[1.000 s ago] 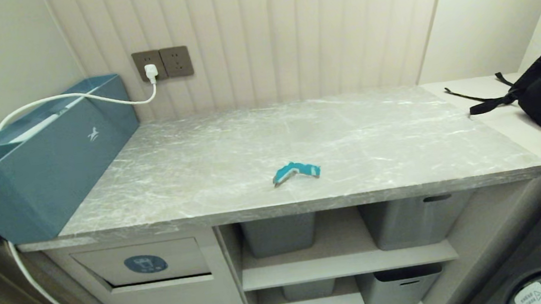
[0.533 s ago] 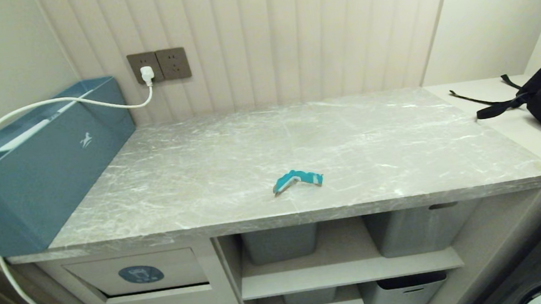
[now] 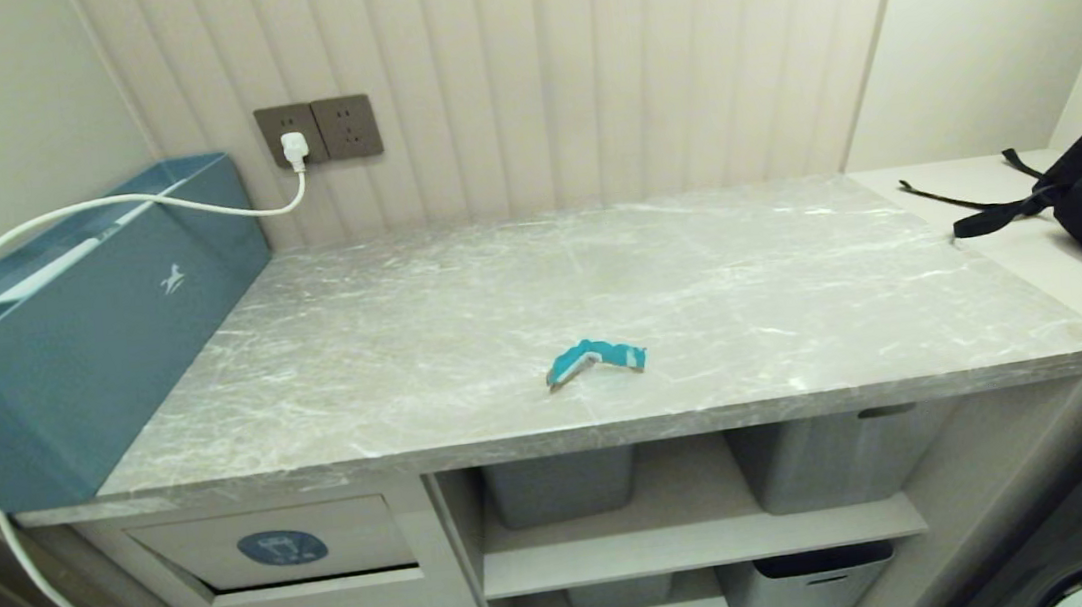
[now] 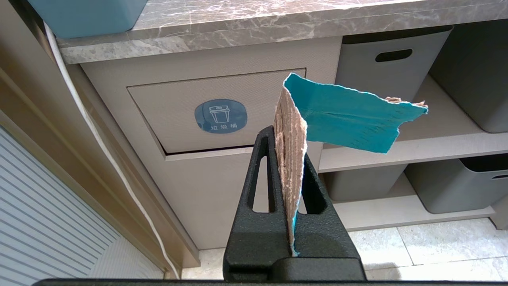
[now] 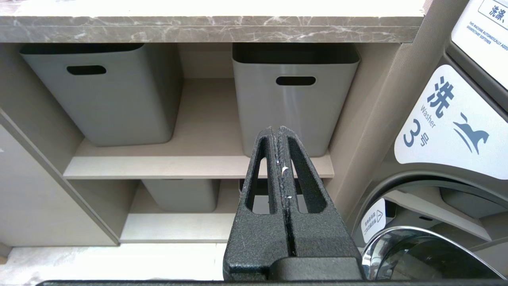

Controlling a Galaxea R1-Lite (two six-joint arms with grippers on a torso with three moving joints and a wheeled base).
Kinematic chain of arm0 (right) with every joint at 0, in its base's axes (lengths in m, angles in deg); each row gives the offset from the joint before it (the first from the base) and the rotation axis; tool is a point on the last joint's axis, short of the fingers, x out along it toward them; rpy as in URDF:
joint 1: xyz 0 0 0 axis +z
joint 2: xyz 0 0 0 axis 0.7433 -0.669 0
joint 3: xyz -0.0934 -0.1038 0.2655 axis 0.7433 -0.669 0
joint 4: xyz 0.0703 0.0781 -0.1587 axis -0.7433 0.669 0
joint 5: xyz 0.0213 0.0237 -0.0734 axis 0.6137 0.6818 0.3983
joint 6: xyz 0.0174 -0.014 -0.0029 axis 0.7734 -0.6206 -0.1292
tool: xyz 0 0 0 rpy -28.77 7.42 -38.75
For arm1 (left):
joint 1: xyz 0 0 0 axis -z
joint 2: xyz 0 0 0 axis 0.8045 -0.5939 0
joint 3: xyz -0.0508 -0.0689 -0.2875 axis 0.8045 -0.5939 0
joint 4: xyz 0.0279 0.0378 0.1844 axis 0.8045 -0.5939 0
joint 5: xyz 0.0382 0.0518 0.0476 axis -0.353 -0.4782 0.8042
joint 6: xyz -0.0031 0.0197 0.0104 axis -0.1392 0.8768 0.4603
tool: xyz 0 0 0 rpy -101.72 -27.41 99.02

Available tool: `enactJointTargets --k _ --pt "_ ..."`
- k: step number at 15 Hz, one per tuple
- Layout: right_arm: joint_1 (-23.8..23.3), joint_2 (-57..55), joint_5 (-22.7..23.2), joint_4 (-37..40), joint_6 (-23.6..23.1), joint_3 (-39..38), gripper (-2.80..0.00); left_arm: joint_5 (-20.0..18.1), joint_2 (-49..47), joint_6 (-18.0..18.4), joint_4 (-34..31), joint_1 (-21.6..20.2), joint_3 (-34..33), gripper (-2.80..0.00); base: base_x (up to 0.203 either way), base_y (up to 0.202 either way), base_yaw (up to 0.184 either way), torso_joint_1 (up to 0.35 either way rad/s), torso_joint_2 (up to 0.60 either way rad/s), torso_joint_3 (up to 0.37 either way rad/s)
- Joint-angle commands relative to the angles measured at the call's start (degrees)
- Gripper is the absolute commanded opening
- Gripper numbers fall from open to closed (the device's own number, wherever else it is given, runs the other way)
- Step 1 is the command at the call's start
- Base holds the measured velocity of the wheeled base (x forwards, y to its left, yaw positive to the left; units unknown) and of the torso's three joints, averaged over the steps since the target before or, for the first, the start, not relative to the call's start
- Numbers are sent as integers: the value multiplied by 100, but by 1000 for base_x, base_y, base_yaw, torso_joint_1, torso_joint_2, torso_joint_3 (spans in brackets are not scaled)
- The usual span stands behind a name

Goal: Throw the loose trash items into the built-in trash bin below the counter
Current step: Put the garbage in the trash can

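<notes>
— Left hand [image 4: 291, 137], what does it have?
— It is closed on the broad teal scrap [image 4: 349, 119], low in front of the trash bin flap [image 4: 222, 115].
— And the right hand [image 5: 279, 135]?
— Closed, most likely on something thin, before the grey storage bins [image 5: 295, 99].
— Where is the other scrap?
— The narrow scrap [image 3: 595, 359] lies on the counter [image 3: 748, 262], near the front edge.
</notes>
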Motion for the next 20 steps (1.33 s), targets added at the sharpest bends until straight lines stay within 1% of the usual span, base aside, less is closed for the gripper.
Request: enactJointTargets --k 1,7,9,11,20 --pt "2 9 3 4 -2 0 -280 -4 6 3 -1 0 0 -280 0 0 0 0 0 0" --pt "2 8 3 -5 -2 0 -280 5 6 -14 -1 0 0 -280 0 0 0 0 0 0" --pt "2 7 3 -3 -2 0 -280 0 6 -119 -1 0 0 -280 0 0 0 0 0 0" --pt "2 5 3 4 -2 0 -280 87 6 -168 -1 0 0 -280 0 0 0 0 0 0" --pt "2 7 3 4 -2 0 -280 110 6 -234 -1 0 0 -280 -187 0 2 0 1 1"
